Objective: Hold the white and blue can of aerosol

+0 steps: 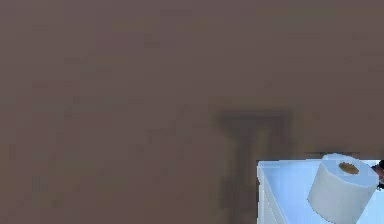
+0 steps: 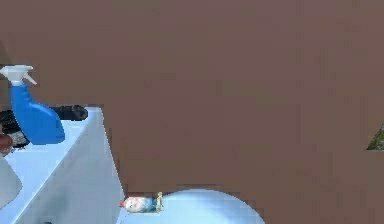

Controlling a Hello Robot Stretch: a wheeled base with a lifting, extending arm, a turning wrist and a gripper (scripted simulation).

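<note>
Nearest in the arm side view, at the bottom edge, is a white rounded lid (image 2: 205, 208), like a toilet's. Touching its left rim lies a small white and blue can (image 2: 141, 205) on its side, with a reddish end and a yellowish end. It sits just beside the foot of a white tank (image 2: 85, 170). Any print on the can is too small to read.

On top of the tank stands a blue spray bottle (image 2: 32, 110) with a white trigger head, and a dark object (image 2: 68, 112) lies just behind it. In the forward view, a roll of toilet paper (image 1: 343, 187) rests tilted on the tank's top at bottom right, against a plain brown wall (image 1: 150, 90). How the claw stands cannot be told.
</note>
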